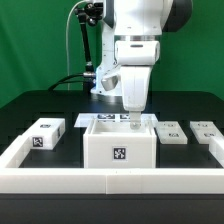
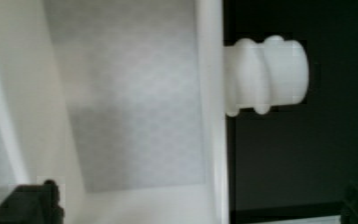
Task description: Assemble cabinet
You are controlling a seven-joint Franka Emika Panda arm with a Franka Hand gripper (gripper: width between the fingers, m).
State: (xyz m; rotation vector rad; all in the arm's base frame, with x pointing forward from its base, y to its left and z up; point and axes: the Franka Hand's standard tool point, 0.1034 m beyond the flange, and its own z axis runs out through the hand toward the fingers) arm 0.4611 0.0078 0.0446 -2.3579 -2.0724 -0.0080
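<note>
The cabinet [image 1: 118,145] is a big white open-topped box with a square tag on its front, standing in the middle of the black table. My gripper [image 1: 131,120] hangs just over the box's far wall. In the wrist view the gripper [image 2: 197,208] is open, and its dark fingertips [image 2: 30,205] stand wide apart on either side of the thin white wall [image 2: 222,110], one over the box's inside and one over the table. Neither finger touches the wall. A ribbed white knob [image 2: 268,73] sticks out of the wall's outer face.
A small white tagged block [image 1: 47,135] lies at the exterior view's left. Two flat tagged pieces [image 1: 170,133] [image 1: 205,131] lie at its right. The marker board [image 1: 92,119] lies behind the box. A low white border rail [image 1: 110,181] runs along the front and sides.
</note>
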